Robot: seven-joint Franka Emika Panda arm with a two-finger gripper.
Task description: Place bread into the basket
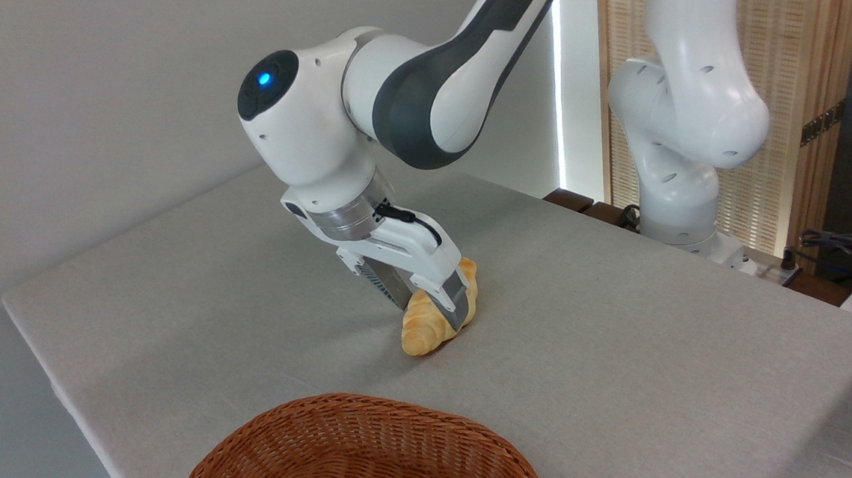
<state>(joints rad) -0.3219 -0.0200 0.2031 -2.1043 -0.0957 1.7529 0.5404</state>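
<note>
woven wicker basket (351,454), matt cloth table (627,330)

Golden bread (422,328) behind wicker basket (351,454)

Grey cloth-covered table (628,345) with a bread roll and a wicker basket on it

The table runs from the back left corner by the wall towards the lower right, its covering plain and finely textured; the bread (423,328) lies on it near the middle, pale golden, one tapered end pointing towards the near edge; the basket (283,448), reddish-brown and woven, sits at the near edge, well apart from the bread, cut off by the bottom of the frame.
</note>
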